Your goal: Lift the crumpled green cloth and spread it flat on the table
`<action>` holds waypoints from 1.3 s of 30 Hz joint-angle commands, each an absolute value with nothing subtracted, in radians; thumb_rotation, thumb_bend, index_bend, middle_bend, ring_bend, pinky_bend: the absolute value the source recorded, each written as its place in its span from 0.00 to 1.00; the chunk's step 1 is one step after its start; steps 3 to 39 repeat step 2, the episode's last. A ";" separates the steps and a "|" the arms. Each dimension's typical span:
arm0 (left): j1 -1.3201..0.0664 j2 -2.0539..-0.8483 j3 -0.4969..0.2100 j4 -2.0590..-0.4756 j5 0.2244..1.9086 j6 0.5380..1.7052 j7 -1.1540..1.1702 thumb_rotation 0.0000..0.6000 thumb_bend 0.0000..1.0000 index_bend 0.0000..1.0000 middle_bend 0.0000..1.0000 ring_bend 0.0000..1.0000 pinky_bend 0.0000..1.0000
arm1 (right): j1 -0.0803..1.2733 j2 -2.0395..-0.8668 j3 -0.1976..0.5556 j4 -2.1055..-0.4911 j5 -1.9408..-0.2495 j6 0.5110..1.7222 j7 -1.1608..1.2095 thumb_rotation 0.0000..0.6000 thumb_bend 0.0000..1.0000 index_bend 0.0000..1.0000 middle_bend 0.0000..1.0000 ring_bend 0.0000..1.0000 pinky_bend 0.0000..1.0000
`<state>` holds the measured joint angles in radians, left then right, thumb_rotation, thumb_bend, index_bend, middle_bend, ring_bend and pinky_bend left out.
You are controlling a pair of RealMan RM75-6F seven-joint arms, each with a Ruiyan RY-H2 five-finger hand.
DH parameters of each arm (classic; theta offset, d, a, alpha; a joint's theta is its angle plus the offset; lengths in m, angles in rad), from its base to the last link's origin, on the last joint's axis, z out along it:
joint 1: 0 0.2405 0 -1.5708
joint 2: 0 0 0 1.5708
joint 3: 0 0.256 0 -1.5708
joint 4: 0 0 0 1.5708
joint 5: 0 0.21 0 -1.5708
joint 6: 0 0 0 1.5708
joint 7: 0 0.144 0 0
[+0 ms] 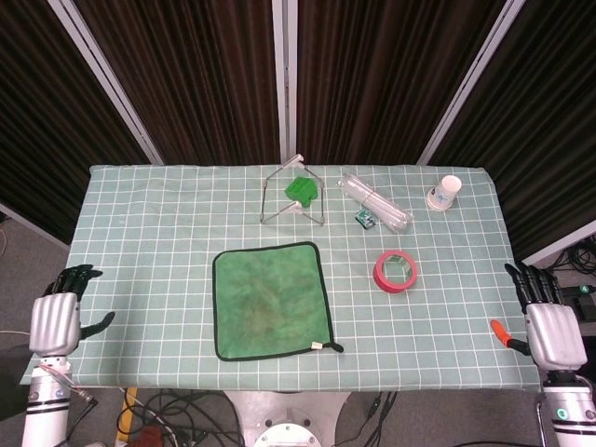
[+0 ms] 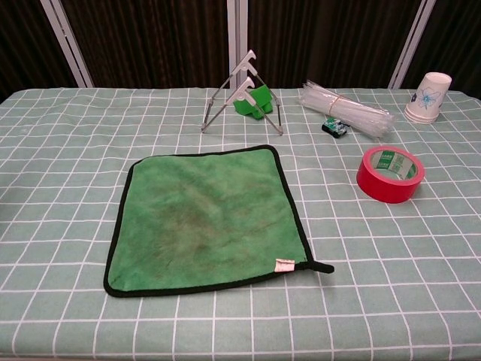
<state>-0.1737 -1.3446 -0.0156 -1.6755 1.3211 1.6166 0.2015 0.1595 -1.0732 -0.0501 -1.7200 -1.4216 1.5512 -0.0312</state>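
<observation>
The green cloth (image 1: 271,299) (image 2: 209,217) with a black hem lies flat and spread out on the checked table, a small loop at its near right corner. My left hand (image 1: 58,317) hangs off the table's left edge, fingers apart and holding nothing. My right hand (image 1: 549,328) is off the right edge, fingers spread, also holding nothing. Both hands are far from the cloth. The chest view shows neither hand.
A red tape roll (image 1: 396,271) (image 2: 390,174) lies right of the cloth. Behind it are a wire stand with a green clip (image 1: 296,191) (image 2: 246,96), a bundle of clear straws (image 1: 374,201) (image 2: 343,108), a small green circuit board and a paper cup (image 1: 448,193) (image 2: 430,97).
</observation>
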 commanded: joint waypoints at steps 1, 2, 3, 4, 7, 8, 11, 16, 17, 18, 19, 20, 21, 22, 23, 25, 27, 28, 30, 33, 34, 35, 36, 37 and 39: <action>-0.154 -1.312 0.010 -1.689 1.344 1.615 0.211 1.00 0.04 0.27 0.23 0.17 0.29 | 0.125 -1.066 -0.057 -1.708 -1.436 1.576 -0.003 1.00 0.15 0.03 0.03 0.00 0.00; -0.151 -1.302 0.015 -1.697 1.344 1.607 0.218 1.00 0.04 0.27 0.23 0.17 0.29 | 0.119 -1.065 -0.056 -1.705 -1.437 1.577 0.001 1.00 0.15 0.03 0.03 0.00 0.00; -0.151 -1.302 0.015 -1.697 1.344 1.607 0.218 1.00 0.04 0.27 0.23 0.17 0.29 | 0.119 -1.065 -0.056 -1.705 -1.437 1.577 0.001 1.00 0.15 0.03 0.03 0.00 0.00; -0.151 -1.302 0.015 -1.697 1.344 1.607 0.218 1.00 0.04 0.27 0.23 0.17 0.29 | 0.119 -1.065 -0.056 -1.705 -1.437 1.577 0.001 1.00 0.15 0.03 0.03 0.00 0.00; -0.151 -1.302 0.015 -1.697 1.344 1.607 0.218 1.00 0.04 0.27 0.23 0.17 0.29 | 0.119 -1.065 -0.056 -1.705 -1.437 1.577 0.001 1.00 0.15 0.03 0.03 0.00 0.00; -0.151 -1.302 0.015 -1.697 1.344 1.607 0.218 1.00 0.04 0.27 0.23 0.17 0.29 | 0.119 -1.065 -0.056 -1.705 -1.437 1.577 0.001 1.00 0.15 0.03 0.03 0.00 0.00; -0.151 -1.302 0.015 -1.697 1.344 1.607 0.218 1.00 0.04 0.27 0.23 0.17 0.29 | 0.119 -1.065 -0.056 -1.705 -1.437 1.577 0.001 1.00 0.15 0.03 0.03 0.00 0.00; -0.151 -1.302 0.015 -1.697 1.344 1.607 0.218 1.00 0.04 0.27 0.23 0.17 0.29 | 0.119 -1.065 -0.056 -1.705 -1.437 1.577 0.001 1.00 0.15 0.03 0.03 0.00 0.00; -0.151 -1.302 0.015 -1.697 1.344 1.607 0.218 1.00 0.04 0.27 0.23 0.17 0.29 | 0.119 -1.065 -0.056 -1.705 -1.437 1.577 0.001 1.00 0.15 0.03 0.03 0.00 0.00; -0.151 -1.302 0.015 -1.697 1.344 1.607 0.218 1.00 0.04 0.27 0.23 0.17 0.29 | 0.119 -1.065 -0.056 -1.705 -1.437 1.577 0.001 1.00 0.15 0.03 0.03 0.00 0.00; -0.151 -1.302 0.015 -1.697 1.344 1.607 0.218 1.00 0.04 0.27 0.23 0.17 0.29 | 0.119 -1.065 -0.056 -1.705 -1.437 1.577 0.001 1.00 0.15 0.03 0.03 0.00 0.00; -0.151 -1.302 0.015 -1.697 1.344 1.607 0.218 1.00 0.04 0.27 0.23 0.17 0.29 | 0.119 -1.065 -0.056 -1.705 -1.437 1.577 0.001 1.00 0.15 0.03 0.03 0.00 0.00; -0.151 -1.302 0.015 -1.697 1.344 1.607 0.218 1.00 0.04 0.27 0.23 0.17 0.29 | 0.119 -1.065 -0.056 -1.705 -1.437 1.577 0.001 1.00 0.15 0.03 0.03 0.00 0.00; -0.151 -1.302 0.015 -1.697 1.344 1.607 0.218 1.00 0.04 0.27 0.23 0.17 0.29 | 0.119 -1.065 -0.056 -1.705 -1.437 1.577 0.001 1.00 0.15 0.03 0.03 0.00 0.00; -0.151 -1.302 0.015 -1.697 1.344 1.607 0.218 1.00 0.04 0.27 0.23 0.17 0.29 | 0.119 -1.065 -0.056 -1.705 -1.437 1.577 0.001 1.00 0.15 0.03 0.03 0.00 0.00; -0.151 -1.302 0.015 -1.697 1.344 1.607 0.218 1.00 0.04 0.27 0.23 0.17 0.29 | 0.119 -1.065 -0.056 -1.705 -1.437 1.577 0.001 1.00 0.15 0.03 0.03 0.00 0.00; -0.151 -1.302 0.015 -1.697 1.344 1.607 0.218 1.00 0.04 0.27 0.23 0.17 0.29 | 0.119 -1.065 -0.056 -1.705 -1.437 1.577 0.001 1.00 0.15 0.03 0.03 0.00 0.00; -0.151 -1.302 0.015 -1.697 1.344 1.607 0.218 1.00 0.04 0.27 0.23 0.17 0.29 | 0.119 -1.065 -0.056 -1.705 -1.437 1.577 0.001 1.00 0.15 0.03 0.03 0.00 0.00; -0.151 -1.302 0.015 -1.697 1.344 1.607 0.218 1.00 0.04 0.27 0.23 0.17 0.29 | 0.119 -1.065 -0.056 -1.705 -1.437 1.577 0.001 1.00 0.15 0.03 0.03 0.00 0.00; -0.151 -1.302 0.015 -1.697 1.344 1.607 0.218 1.00 0.04 0.27 0.23 0.17 0.29 | 0.119 -1.065 -0.056 -1.705 -1.437 1.577 0.001 1.00 0.15 0.03 0.03 0.00 0.00; -0.151 -1.302 0.015 -1.697 1.344 1.607 0.218 1.00 0.04 0.27 0.23 0.17 0.29 | 0.119 -1.065 -0.056 -1.705 -1.437 1.577 0.001 1.00 0.15 0.03 0.03 0.00 0.00; -0.151 -1.302 0.015 -1.697 1.344 1.607 0.218 1.00 0.04 0.27 0.23 0.17 0.29 | 0.119 -1.065 -0.056 -1.705 -1.437 1.577 0.001 1.00 0.15 0.03 0.03 0.00 0.00; -0.151 -1.302 0.015 -1.697 1.344 1.607 0.218 1.00 0.04 0.27 0.23 0.17 0.29 | 0.119 -1.065 -0.056 -1.705 -1.437 1.577 0.001 1.00 0.15 0.03 0.03 0.00 0.00; -0.151 -1.302 0.015 -1.697 1.344 1.607 0.218 1.00 0.04 0.27 0.23 0.17 0.29 | 0.119 -1.065 -0.056 -1.705 -1.437 1.577 0.001 1.00 0.15 0.03 0.03 0.00 0.00; -0.151 -1.302 0.015 -1.697 1.344 1.607 0.218 1.00 0.04 0.27 0.23 0.17 0.29 | 0.119 -1.065 -0.056 -1.705 -1.437 1.577 0.001 1.00 0.15 0.03 0.03 0.00 0.00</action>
